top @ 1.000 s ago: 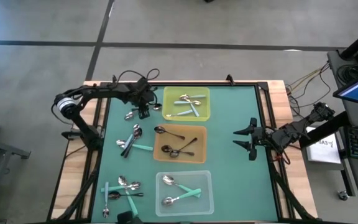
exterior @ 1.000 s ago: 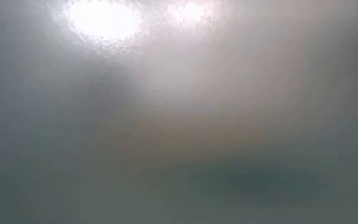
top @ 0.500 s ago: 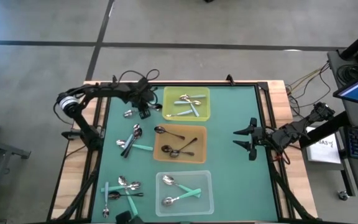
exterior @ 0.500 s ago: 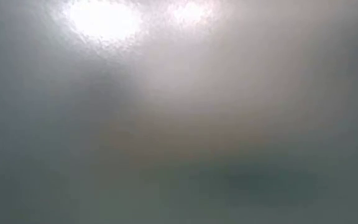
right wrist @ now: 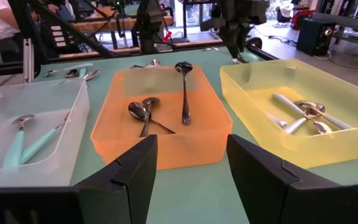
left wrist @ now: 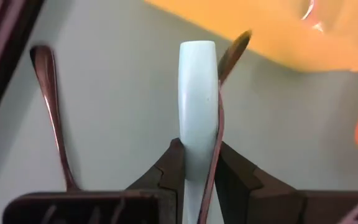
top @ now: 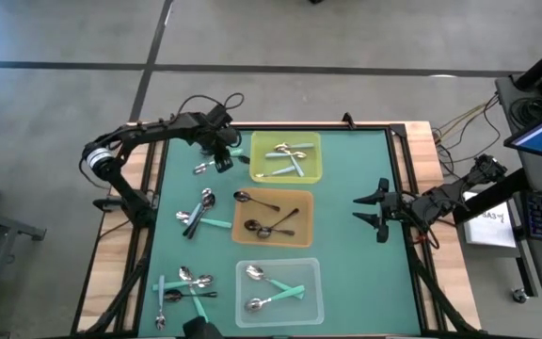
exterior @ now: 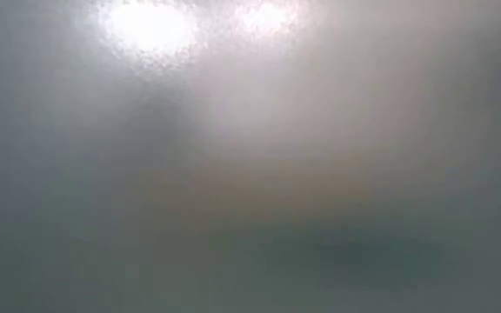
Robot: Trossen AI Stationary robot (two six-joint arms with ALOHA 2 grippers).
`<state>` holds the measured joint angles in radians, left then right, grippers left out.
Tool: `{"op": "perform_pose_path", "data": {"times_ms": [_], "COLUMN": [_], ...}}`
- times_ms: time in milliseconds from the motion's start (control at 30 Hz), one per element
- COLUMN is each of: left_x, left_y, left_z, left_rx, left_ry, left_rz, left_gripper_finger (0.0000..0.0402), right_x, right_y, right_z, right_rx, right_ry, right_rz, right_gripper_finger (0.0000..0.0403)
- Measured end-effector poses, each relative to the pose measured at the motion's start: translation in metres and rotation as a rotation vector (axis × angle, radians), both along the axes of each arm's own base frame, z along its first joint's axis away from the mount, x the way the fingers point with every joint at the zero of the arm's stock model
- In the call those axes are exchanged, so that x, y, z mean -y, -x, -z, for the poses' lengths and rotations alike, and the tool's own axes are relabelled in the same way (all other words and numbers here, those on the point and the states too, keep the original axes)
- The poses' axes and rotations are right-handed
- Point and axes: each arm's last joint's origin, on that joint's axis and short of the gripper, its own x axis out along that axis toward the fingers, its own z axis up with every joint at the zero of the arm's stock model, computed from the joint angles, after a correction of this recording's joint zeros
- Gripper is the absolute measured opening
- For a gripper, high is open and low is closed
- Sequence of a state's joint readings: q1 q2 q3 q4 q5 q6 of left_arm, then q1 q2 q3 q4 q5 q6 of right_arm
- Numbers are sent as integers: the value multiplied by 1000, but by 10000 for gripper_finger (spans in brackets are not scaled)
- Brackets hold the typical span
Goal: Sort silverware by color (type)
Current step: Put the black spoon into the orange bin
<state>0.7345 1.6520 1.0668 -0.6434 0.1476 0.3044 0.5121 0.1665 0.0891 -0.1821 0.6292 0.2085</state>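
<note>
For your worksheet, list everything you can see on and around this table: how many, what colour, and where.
Mat: one, green, covering the table.
Yellow tray: one, far end of the row, holding several pale spoons.
Orange tray: one, in the middle, holding about three dark spoons.
Clear tray: one, near end, holding at least two teal-handled spoons.
Loose spoons: several, mixed colours, in three clusters on the mat on the left arm's side of the trays.
Held spoons: two, one pale blue-handled and one dark, beside the yellow tray.
Left gripper: jaws shut on the held spoons.
Right gripper: jaws open, waiting on the other side of the orange tray.
</note>
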Motion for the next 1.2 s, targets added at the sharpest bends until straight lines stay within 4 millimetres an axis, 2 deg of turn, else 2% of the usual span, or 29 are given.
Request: {"op": "perform_pose_path", "data": {"times_ms": [200, 367, 533, 667, 767, 967, 1200], "left_x": [3, 12, 17, 19, 21, 24, 25], "left_y": [6, 16, 30, 41, 44, 48, 49], "left_z": [7, 23, 40, 49, 52, 43, 10], "left_rx": [-45, -108, -263, -368, -372, -375, -310], "left_ry": [26, 75, 2, -73, -58, -42, -101], "left_rz": [25, 24, -4, -13, -45, -78, -102], "left_gripper_finger": [43, 44, 82, 37, 31, 31, 31], "right_x": [0, 0, 0, 0, 0, 0, 0], "right_y": [0, 0, 0, 0, 0, 0, 0], "right_z": [0, 0, 0, 0, 0, 0, 0], "right_rx": [0, 0, 0, 0, 0, 0, 0], "right_ry": [0, 0, 0, 0, 0, 0, 0], "right_rz": [0, 0, 0, 0, 0, 0, 0], "right_gripper_finger": [185, 185, 185, 185, 185, 185, 185]}}
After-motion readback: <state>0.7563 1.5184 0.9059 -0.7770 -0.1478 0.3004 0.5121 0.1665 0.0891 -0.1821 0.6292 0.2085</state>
